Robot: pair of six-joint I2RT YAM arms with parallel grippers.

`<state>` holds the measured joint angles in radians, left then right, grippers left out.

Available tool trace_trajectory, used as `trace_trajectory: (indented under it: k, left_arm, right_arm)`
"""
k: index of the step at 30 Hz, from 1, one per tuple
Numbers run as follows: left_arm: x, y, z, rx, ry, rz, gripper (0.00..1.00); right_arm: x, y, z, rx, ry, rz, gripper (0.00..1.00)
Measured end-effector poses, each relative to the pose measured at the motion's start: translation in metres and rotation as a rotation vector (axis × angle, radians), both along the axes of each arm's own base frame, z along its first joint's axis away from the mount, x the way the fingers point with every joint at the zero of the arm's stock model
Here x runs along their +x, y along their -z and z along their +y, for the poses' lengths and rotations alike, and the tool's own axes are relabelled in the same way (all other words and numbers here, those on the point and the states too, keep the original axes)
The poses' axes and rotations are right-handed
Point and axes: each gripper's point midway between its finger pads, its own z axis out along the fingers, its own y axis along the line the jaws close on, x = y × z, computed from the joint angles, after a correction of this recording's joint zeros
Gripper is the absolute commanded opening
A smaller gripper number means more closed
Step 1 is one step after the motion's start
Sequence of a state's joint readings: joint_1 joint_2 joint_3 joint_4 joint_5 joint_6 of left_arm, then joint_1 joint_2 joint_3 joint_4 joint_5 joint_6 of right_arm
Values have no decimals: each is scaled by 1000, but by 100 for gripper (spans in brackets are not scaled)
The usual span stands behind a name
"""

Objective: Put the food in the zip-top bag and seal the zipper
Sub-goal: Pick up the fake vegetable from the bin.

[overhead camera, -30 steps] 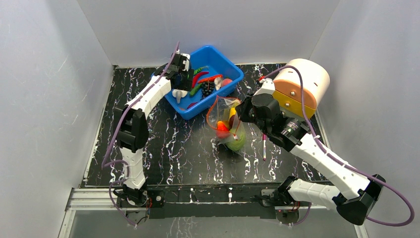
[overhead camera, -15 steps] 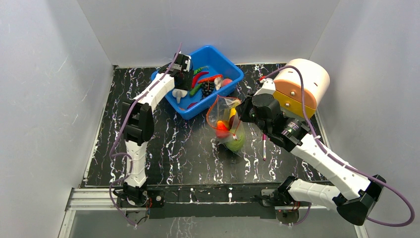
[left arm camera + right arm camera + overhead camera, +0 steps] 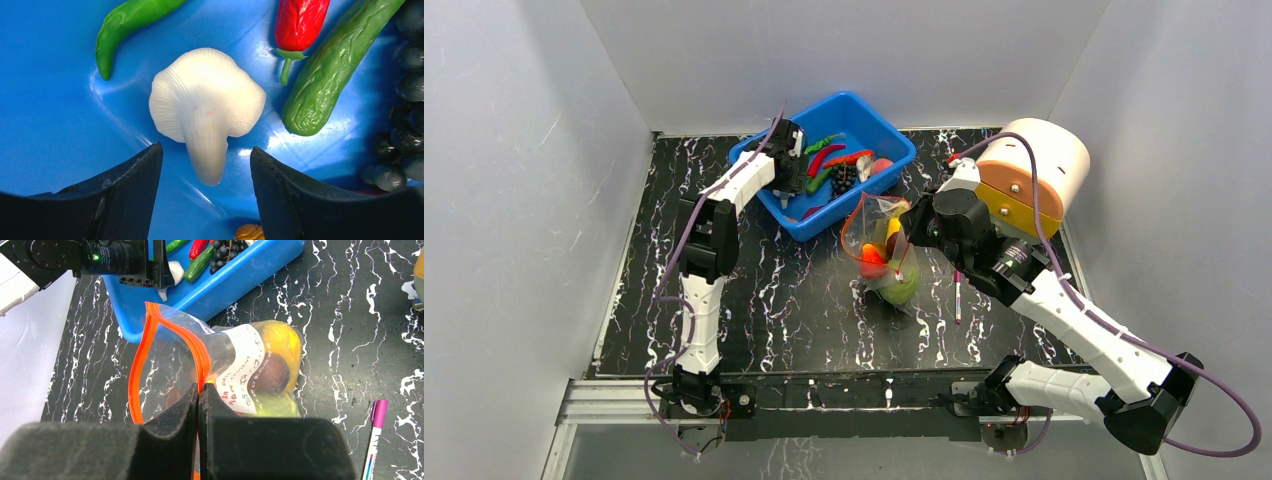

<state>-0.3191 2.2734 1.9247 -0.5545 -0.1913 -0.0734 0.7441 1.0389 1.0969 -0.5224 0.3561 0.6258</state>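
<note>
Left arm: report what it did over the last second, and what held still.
The left gripper came down into the blue tub and now straddles the white mushroom with open fingers, not gripping it yet; its elbow swung forward. The right gripper stayed shut on the zip-top bag at its mouth, and bag, tub and pen did not move.

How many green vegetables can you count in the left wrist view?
2: a chili at upper left, and a cucumber at right beside the grapes. More may lie out of frame.
</note>
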Motion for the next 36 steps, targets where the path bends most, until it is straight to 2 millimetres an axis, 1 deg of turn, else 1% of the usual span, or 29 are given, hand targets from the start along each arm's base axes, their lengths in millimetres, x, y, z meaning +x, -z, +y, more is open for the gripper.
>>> trace_trajectory:
  k: [2, 4, 8, 11, 12, 15, 20, 23, 31, 36]
  left_arm:
    - [0, 3, 1, -2, 3, 7, 54]
    - [1, 6, 0, -3, 6, 12, 50]
    - [0, 10, -2, -8, 18, 20, 47]
    - [0, 11, -3, -14, 22, 24, 42]
    - [0, 11, -3, -16, 22, 24, 40]
    - [0, 11, -5, -24, 25, 25, 28]
    - [0, 12, -7, -34, 29, 27, 18]
    - [0, 11, -8, -38, 29, 26, 15]
    - [-3, 9, -8, -49, 27, 21, 12]
    - [-1, -1, -9, -60, 23, -2, 12]
  right_arm:
    - [0, 0, 0, 0, 0, 0, 0]
    - [0, 0, 0, 0, 0, 0, 0]
    - [0, 0, 0, 1, 0, 0, 0]
    - [0, 0, 0, 1, 0, 0, 0]
    - [0, 0, 0, 1, 0, 0, 0]
    - [0, 0, 0, 2, 1, 1, 0]
    - [0, 0, 1, 6, -2, 3, 0]
    - [-1, 0, 1, 7, -5, 4, 0]
    - [-1, 0, 2, 7, -6, 4, 0]
    - [-1, 0, 2, 8, -8, 5, 0]
